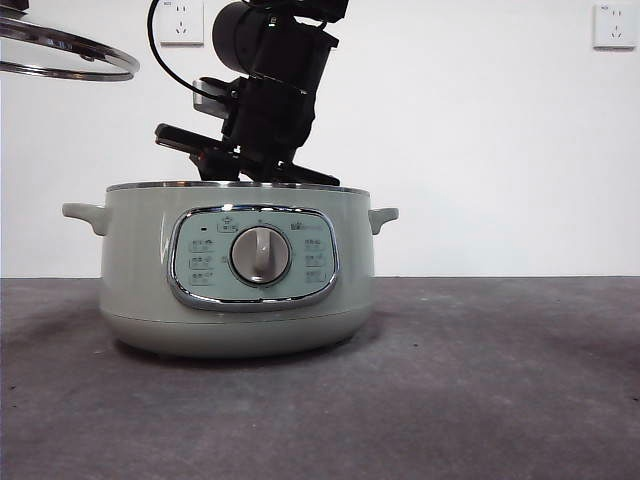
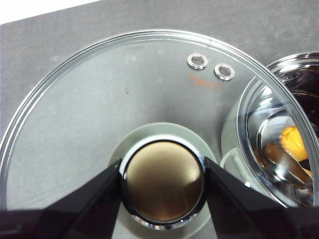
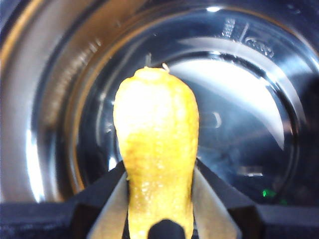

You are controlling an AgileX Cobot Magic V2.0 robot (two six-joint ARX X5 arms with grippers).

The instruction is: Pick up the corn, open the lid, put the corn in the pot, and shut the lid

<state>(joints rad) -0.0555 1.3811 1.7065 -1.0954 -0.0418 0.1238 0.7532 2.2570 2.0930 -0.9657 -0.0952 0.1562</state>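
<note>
The pale green pot (image 1: 140, 270) stands on the table, open on top. My right gripper (image 3: 160, 199) is shut on the yellow corn (image 3: 155, 149) and holds it inside the pot's shiny steel bowl (image 3: 60, 99); in the front view this arm (image 1: 265, 100) reaches down into the pot's mouth. My left gripper (image 2: 162, 181) is shut on the lid's knob (image 2: 162, 179) and holds the glass lid (image 2: 99, 99) up, off to the pot's left; its steel rim shows at the top left of the front view (image 1: 70, 55). The corn also shows through the lid's edge (image 2: 293, 142).
The dark grey table top (image 1: 480, 380) runs around the pot. A white wall with power sockets (image 1: 612, 25) stands behind. The pot's control panel with its silver dial (image 1: 260, 255) faces the front camera.
</note>
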